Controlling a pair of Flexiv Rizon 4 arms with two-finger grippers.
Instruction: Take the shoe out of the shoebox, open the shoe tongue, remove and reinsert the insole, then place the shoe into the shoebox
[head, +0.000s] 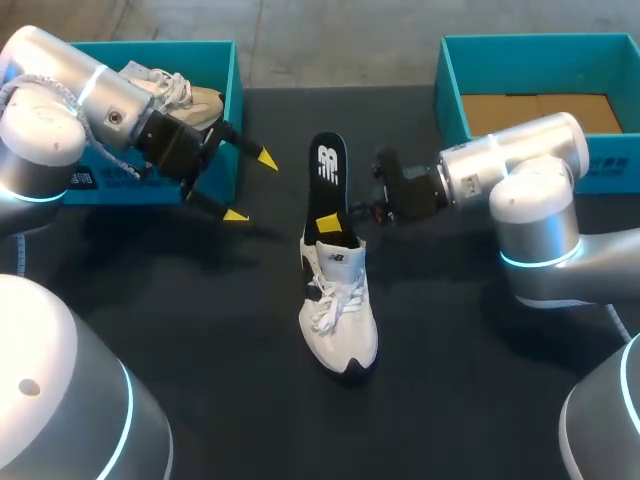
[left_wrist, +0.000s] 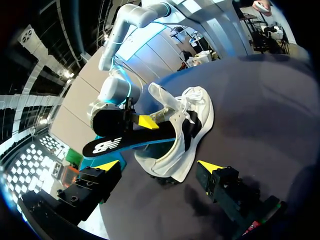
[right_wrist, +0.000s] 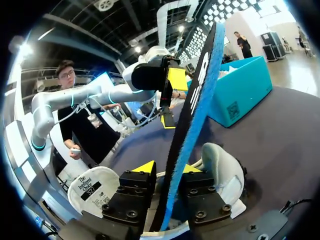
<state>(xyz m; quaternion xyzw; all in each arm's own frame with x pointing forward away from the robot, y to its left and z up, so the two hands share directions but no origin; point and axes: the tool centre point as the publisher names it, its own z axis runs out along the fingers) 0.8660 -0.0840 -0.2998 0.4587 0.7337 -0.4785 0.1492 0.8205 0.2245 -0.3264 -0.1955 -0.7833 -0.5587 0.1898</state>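
The right gripper (right_wrist: 167, 169) is clamped on the insole (head: 327, 170), one yellow-tipped finger pressed to each face. The insole is held logo side up near the middle of the table (head: 200, 330), with its near end down in the heel opening of the shoe (head: 340, 310) and its far end raised clear of it. The left gripper (head: 251, 187) hangs to the left of the insole with its fingers spread wide and nothing between them. It touches neither insole nor shoe. The shoe is already out of its box and stands on the dark table, toe toward the near side. The tongue is seen pulled up and the laces slack, so the opening step is judged done. The insole step is judged to be in hand, though it cannot be told from this moment alone whether the insole is being drawn out or fed back in. Seating the insole and putting the shoe into a box are left to do. The shoe is white with black panels, a black sole edge and loose white laces. The insole is black on top with a white logo and has a blue underside. A teal shoebox (head: 160, 46) at the far left holds a second shoe (head: 180, 95). In the teal shoebox at the far right (head: 530, 42) only a brown cardboard floor is seen.
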